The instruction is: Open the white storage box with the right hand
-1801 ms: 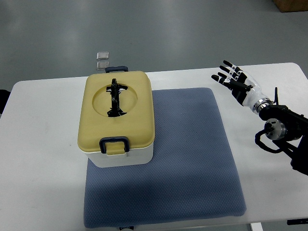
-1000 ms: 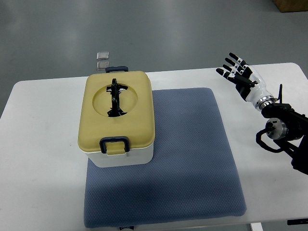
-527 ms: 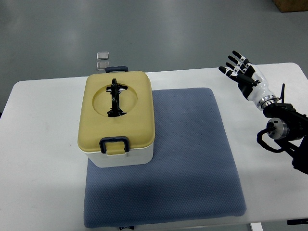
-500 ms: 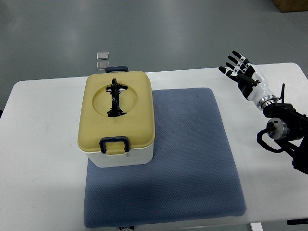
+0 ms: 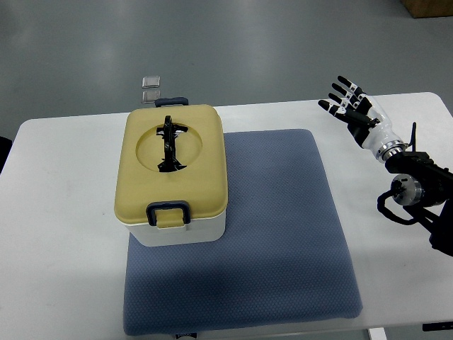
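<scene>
Nothing done yet: your right hand (image 5: 352, 108) hovers empty, fingers spread, well right of the white storage box (image 5: 170, 174), which sits shut on the blue mat's (image 5: 283, 234) left, front latch (image 5: 168, 212) down.

1. The light is bright and even, and it comes from above.
2. The box (image 5: 170, 175) throws only a soft, short shadow on the blue mat (image 5: 283, 234).
3. The white table (image 5: 64, 234) shows no strong glare.
4. The picture is sharp, without visible blur.
</scene>
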`<state>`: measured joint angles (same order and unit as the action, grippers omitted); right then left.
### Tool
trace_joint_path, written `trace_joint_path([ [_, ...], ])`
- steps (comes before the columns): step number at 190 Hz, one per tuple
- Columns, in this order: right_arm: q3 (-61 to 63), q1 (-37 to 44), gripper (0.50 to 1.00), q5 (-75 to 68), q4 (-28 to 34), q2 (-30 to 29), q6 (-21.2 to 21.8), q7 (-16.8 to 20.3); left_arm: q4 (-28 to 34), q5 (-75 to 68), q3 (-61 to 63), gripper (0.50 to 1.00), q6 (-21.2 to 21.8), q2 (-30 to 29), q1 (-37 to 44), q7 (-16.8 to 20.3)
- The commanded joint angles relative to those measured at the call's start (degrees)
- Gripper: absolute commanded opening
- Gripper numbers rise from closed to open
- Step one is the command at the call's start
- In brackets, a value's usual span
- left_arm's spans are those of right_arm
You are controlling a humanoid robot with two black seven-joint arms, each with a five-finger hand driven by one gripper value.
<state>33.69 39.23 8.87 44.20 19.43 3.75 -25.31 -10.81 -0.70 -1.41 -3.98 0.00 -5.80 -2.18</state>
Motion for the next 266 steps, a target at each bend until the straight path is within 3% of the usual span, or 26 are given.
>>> trace_joint_path([
  [1,0.15,0.06,0.924,1.59,0.1,-0.01,0.03,0.0,0.0,0.0,0.0,1.0,-0.06,0.0,0.0,-0.02],
  [124,-0.11,6.03,0.921,15.39,0.54,1.84,2.58,0.09,0.0,0.0,0.0,1.0,-0.06,0.0,0.0,-0.02],
  [183,-0.2,12.63,0.921,25.32,0.54,4.65,9.61,0.26,0.09,0.0,0.0,1.0,-0.06,0.0,0.0,0.07],
  [266,-4.51,29.85,0.919,62.75,2.21,6.15,28.5,-0.26,0.27,0.0,0.09,1.0,0.02,0.0,0.0,-0.02],
])
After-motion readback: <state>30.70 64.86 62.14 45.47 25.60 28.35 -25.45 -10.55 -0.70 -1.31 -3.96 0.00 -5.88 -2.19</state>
